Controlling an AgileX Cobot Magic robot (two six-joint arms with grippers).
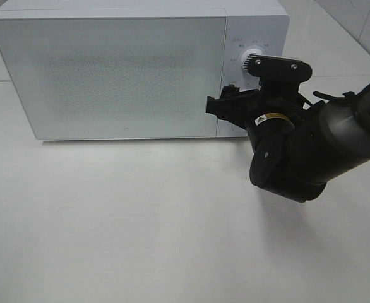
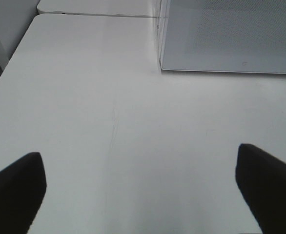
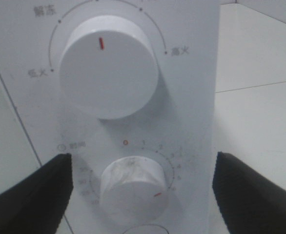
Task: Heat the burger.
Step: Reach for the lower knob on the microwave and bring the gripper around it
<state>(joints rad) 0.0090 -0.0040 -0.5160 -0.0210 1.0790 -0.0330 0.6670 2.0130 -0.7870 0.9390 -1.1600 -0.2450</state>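
Note:
The burger is hidden; no view shows it. The white microwave (image 1: 122, 69) stands at the back of the table with its door shut. My right gripper (image 1: 226, 104) is at the microwave's control panel. In the right wrist view it (image 3: 140, 195) is open, with one finger on each side of the lower timer knob (image 3: 135, 187), not touching it. The knob's red mark is turned away from the 0. The upper power knob (image 3: 109, 66) has its red mark pointing up. My left gripper (image 2: 142, 192) is open and empty above the bare table.
The white table (image 1: 141, 227) stretches in front of the microwave. The microwave's left front corner (image 2: 162, 63) shows in the left wrist view. The right arm's dark body (image 1: 298, 158) hangs over the table right of the panel. The table's left edge (image 2: 6, 73) is near.

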